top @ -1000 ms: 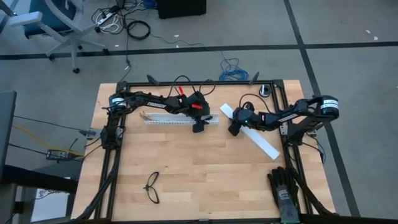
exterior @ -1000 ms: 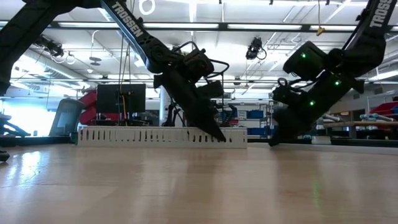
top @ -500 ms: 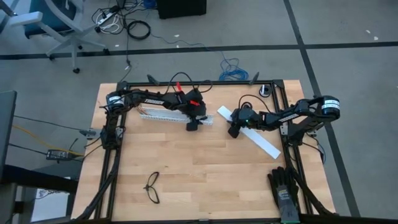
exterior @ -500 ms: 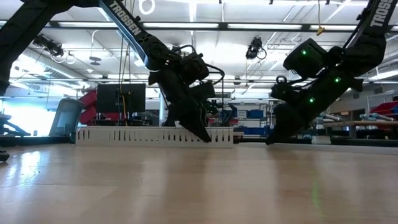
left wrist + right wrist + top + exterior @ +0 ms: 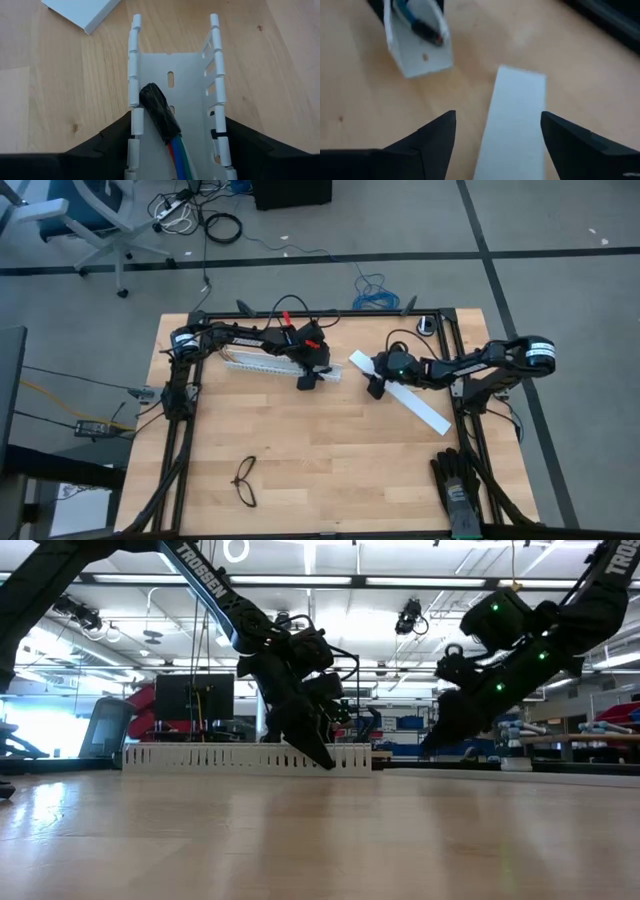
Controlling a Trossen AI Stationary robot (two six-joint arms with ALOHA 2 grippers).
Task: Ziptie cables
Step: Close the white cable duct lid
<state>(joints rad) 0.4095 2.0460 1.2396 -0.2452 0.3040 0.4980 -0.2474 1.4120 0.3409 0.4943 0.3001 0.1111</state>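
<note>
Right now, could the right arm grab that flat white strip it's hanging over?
Probably yes. The right gripper has its jaws open astride the white strip, which lies bare on the table; the left gripper is busy at the slotted channel.

Dark arms, white TROSSEN lettering

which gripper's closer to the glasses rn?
Left, by a small margin. The left gripper sits at the slotted white channel, up-table from the glasses; the right gripper hangs farther across, over the flat white strip.
</note>
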